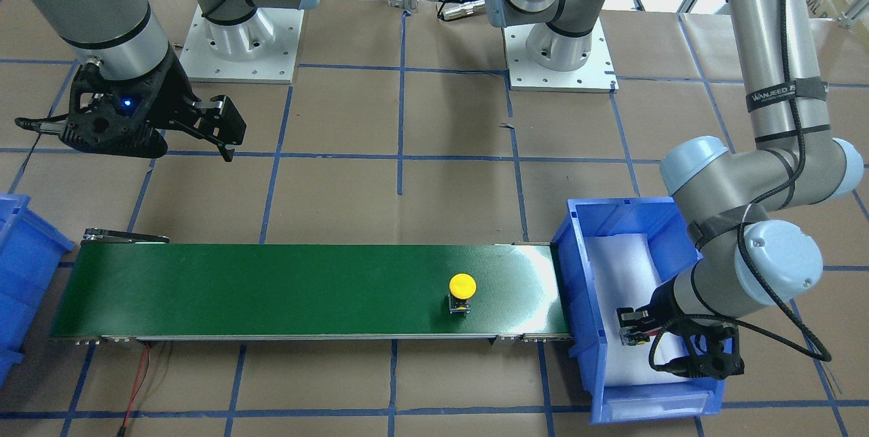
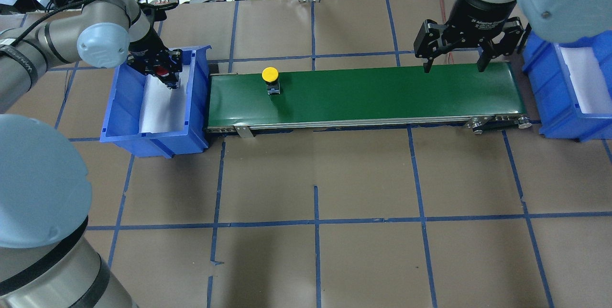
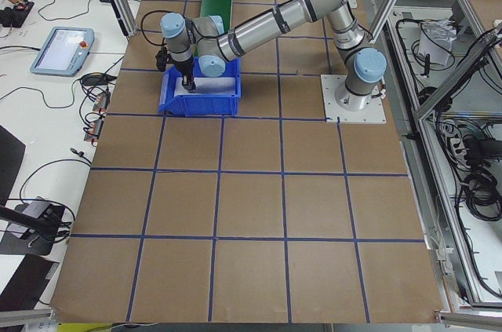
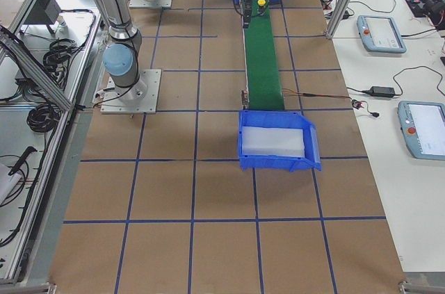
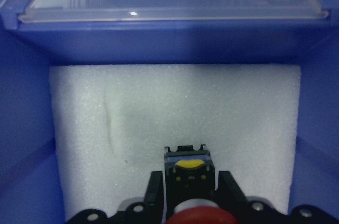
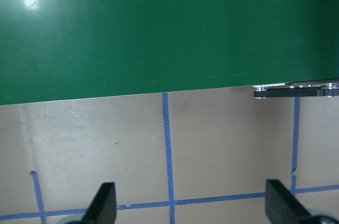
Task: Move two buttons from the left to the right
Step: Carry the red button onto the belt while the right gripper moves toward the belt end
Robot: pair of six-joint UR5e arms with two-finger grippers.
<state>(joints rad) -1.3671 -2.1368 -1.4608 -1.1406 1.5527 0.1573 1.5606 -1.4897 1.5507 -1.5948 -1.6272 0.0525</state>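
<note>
The yellow button (image 1: 462,291) stands upright on the green belt (image 1: 271,288), near the belt's end at the left blue bin (image 1: 577,267). It also shows in the overhead view (image 2: 270,78). My left gripper (image 2: 166,74) is down inside that bin, shut on the red button (image 5: 197,214). The red button's square base (image 5: 187,167) sits between the fingers, over the white foam (image 5: 175,107). My right gripper (image 2: 454,66) is open and empty, above the far edge of the belt's other end. The right wrist view shows its two fingers wide apart (image 6: 106,203).
A second blue bin (image 2: 540,88) lined with white foam stands past the belt's right end. The belt's roller and bracket (image 2: 497,124) stick out at that end. A red and black cable (image 1: 139,376) trails from the belt. Brown paper with blue tape lines covers the table.
</note>
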